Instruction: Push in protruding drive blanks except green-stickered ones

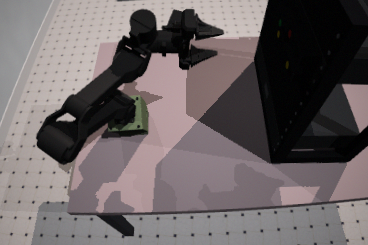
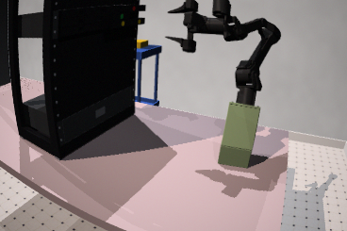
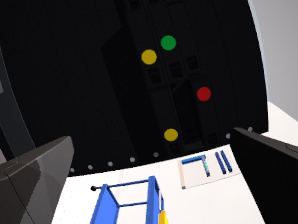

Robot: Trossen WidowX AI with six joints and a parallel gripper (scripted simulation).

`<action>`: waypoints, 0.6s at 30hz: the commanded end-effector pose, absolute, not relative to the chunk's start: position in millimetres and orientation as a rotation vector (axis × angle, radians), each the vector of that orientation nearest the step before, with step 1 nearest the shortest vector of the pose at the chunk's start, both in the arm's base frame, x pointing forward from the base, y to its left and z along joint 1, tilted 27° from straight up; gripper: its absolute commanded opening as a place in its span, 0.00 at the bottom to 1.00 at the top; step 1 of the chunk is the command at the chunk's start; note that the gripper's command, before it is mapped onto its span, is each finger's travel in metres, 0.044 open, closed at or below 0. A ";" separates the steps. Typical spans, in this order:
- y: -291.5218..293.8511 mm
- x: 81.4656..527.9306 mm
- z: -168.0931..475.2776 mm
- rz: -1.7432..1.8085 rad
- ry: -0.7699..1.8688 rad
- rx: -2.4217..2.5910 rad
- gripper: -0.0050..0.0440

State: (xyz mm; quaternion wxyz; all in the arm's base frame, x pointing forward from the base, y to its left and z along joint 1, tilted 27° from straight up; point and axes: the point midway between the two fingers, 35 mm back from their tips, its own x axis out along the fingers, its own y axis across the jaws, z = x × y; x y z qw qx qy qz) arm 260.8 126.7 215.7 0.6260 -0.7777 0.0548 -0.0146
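Note:
The black rack [image 1: 310, 69] [image 2: 71, 65] [image 3: 80, 63] stands upright on the pink table [image 1: 150, 184] [image 2: 165, 192]. Its front carries blanks with round stickers: green [image 1: 279, 21] [image 2: 122, 16] [image 3: 168, 43], yellow [image 1: 278, 34] [image 2: 123, 24] [image 3: 149, 56], red [image 1: 290, 33] [image 2: 135, 8] [image 3: 204, 94], and a second yellow [image 1: 287, 64] [image 3: 170, 135]. In the exterior view, two blanks jut from the rack's top corner, the red-stickered blank [image 2: 140, 8] and a yellow blank [image 2: 140, 20]. My gripper [image 1: 216, 42] [image 2: 169, 25] [image 3: 152, 141] is open and empty, level with these blanks, a short gap from the rack front.
The arm stands on a green pedestal [image 1: 134, 119] [image 2: 240, 133] on the table's far side from the rack. A blue cart [image 2: 147, 65] [image 3: 127, 223] with a yellow item [image 2: 141, 43] stands on the floor behind the table.

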 end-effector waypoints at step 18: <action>132.8 252.5 232.0 -0.103 0.090 -1.988 1.00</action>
